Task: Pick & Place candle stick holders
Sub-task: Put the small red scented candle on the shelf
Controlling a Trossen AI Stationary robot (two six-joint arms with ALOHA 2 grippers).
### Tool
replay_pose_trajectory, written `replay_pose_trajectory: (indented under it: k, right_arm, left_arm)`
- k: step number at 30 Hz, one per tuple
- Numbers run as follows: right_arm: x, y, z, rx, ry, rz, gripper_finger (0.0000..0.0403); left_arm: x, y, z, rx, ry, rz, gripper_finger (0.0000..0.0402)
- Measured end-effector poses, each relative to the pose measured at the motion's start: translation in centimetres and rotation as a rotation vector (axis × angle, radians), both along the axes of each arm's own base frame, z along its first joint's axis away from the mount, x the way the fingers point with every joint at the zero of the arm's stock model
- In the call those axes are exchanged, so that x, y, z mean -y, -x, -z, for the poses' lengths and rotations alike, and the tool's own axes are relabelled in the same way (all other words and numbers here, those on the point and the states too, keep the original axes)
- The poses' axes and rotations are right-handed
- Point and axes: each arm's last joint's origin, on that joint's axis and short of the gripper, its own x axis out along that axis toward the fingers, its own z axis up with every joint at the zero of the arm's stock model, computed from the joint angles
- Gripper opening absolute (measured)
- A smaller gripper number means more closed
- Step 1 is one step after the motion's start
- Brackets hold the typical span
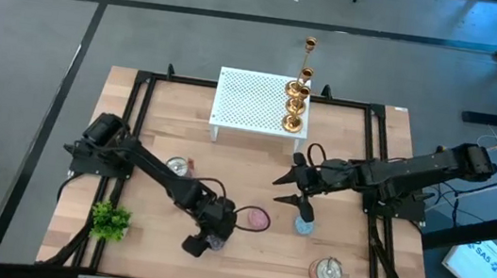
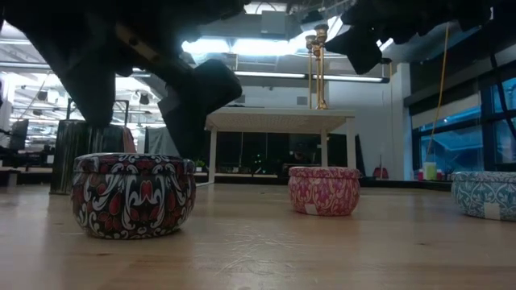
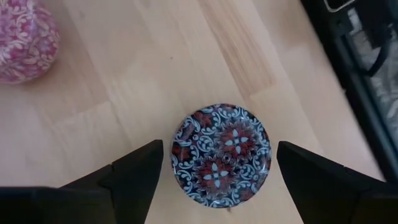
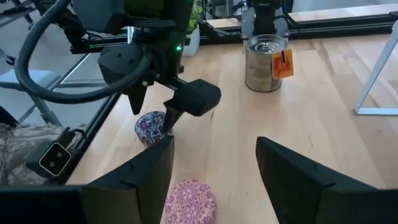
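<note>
I see the candle stick holders (image 1: pixel 297 98), shiny brass with flared round bases and thin stems, standing in a row on the white perforated shelf (image 1: pixel 248 101) at the far side of the pale wood bench (image 1: pixel 153 146). My left claw (image 3: pixel 219 171) hangs spread wide above a round red-and-blue patterned tin (image 3: pixel 221 154). My right claw (image 1: pixel 292 190) is open near a pink tin (image 4: pixel 189 201). The stems overlap, so I cannot count them.

Right gripper (image 4: pixel 214 180) open, dark fingers (image 4: pixel 140 180) wide apart over wooden table (image 4: pixel 311 93). Pink patterned tin (image 4: pixel 190 202) between them. Beyond, left gripper (image 4: pixel 152 106) poised above dark patterned tin (image 4: pixel 149 126). Silver can (image 4: pixel 264 62) farther back.
</note>
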Motion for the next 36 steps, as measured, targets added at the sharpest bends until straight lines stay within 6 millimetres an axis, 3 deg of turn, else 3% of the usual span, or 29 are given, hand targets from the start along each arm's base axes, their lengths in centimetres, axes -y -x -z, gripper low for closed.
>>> replay_pose_trajectory:
  k: [14, 22, 27, 32, 36]
  right_arm:
    - [0.0, 0.0, 0.0, 0.003, 0.000, 0.000, 0.0232]
    - [0.0, -0.1, -0.2, 0.022, -0.003, 0.002, 0.0232]
    - [0.0, -0.1, -0.2, 0.022, -0.001, 0.007, 0.0232]
    - [0.0, -0.1, -0.2, 0.020, -0.001, 0.007, 0.0232]
    - [0.0, -0.1, -0.2, 0.020, -0.001, 0.007, 0.0232]
  left_arm:
    - [1.8, 1.0, 0.1, 0.059, -0.147, 0.080, 0.0337]
    - [2.3, 0.9, 1.9, 0.021, -0.168, 0.121, 0.0341]
    - [2.3, 0.6, 2.0, 0.047, -0.169, 0.140, 0.0341]
    - [2.2, 0.5, 1.9, 0.057, -0.173, 0.151, 0.0330]
    - [2.0, 0.4, 1.9, 0.049, -0.167, 0.132, 0.0300]
